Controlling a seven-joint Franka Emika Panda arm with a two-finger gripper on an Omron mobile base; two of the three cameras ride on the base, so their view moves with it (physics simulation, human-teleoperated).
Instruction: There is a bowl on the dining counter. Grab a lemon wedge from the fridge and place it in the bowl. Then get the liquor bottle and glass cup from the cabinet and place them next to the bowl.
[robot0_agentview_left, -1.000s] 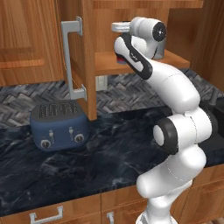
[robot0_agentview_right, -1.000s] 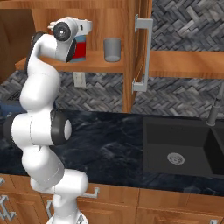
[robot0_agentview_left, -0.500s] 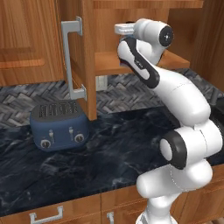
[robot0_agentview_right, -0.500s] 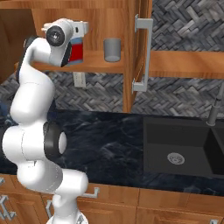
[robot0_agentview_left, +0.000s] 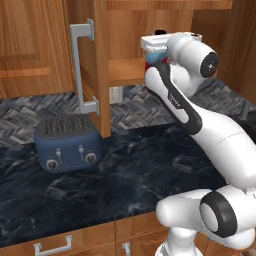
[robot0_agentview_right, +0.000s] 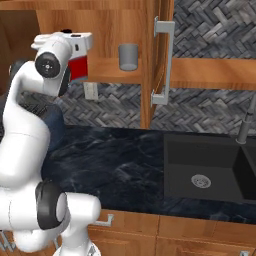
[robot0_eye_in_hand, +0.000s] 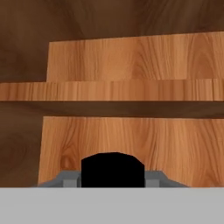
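The liquor bottle (robot0_agentview_right: 78, 68), red with a black cap (robot0_eye_in_hand: 113, 169), is held just off the front edge of the open cabinet's shelf (robot0_agentview_right: 107, 76). My gripper (robot0_agentview_right: 75, 56) is shut on it from the front. From the left base view the bottle (robot0_agentview_left: 150, 65) shows as a red sliver under the white hand of my gripper (robot0_agentview_left: 156, 54). The hand view has my gripper (robot0_eye_in_hand: 113, 180) looking over the cap into the wooden cabinet. The glass cup (robot0_agentview_right: 128, 56), a small grey tumbler, stands on the shelf to the bottle's right, apart from it. The bowl, dining counter and fridge are out of view.
The open cabinet door (robot0_agentview_left: 97, 70) with its grey bar handle (robot0_agentview_left: 82, 65) hangs left of the hand, and a second door (robot0_agentview_right: 162, 60) hangs right of the cup. A blue toaster (robot0_agentview_left: 67, 145) sits on the dark marbled counter (robot0_agentview_left: 140, 175). A black sink (robot0_agentview_right: 205, 170) and faucet (robot0_agentview_right: 247, 125) lie to the right.
The arm's elbow and lower links have swung round. The hand with the bottle has moved outward, off the shelf. The cup has not moved.
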